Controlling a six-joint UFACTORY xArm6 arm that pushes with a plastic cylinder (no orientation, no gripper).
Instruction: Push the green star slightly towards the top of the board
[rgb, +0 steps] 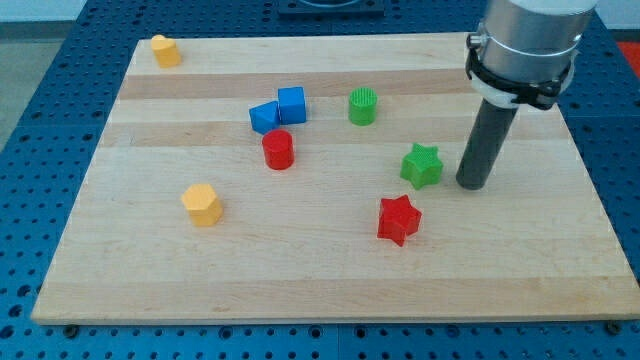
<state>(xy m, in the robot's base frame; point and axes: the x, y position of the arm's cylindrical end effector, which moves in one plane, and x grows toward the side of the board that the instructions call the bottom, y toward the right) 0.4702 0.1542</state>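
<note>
Though arm cropped, my tip (472, 184) beside green star (422, 165)

You find my tip (472, 184) at three o'clock of the green star (422, 165), just beside it but apart. The red star (398, 219) lies near at seven o'clock of the green star, the green cylinder (363, 106) at eleven. At nine o'clock of that cylinder two blue blocks (279, 110) touch; the red cylinder (278, 150) sits just below them. One yellow block (202, 204) lies well off at eight o'clock, another (165, 50) in the board (300, 280)'s top-left corner.
</note>
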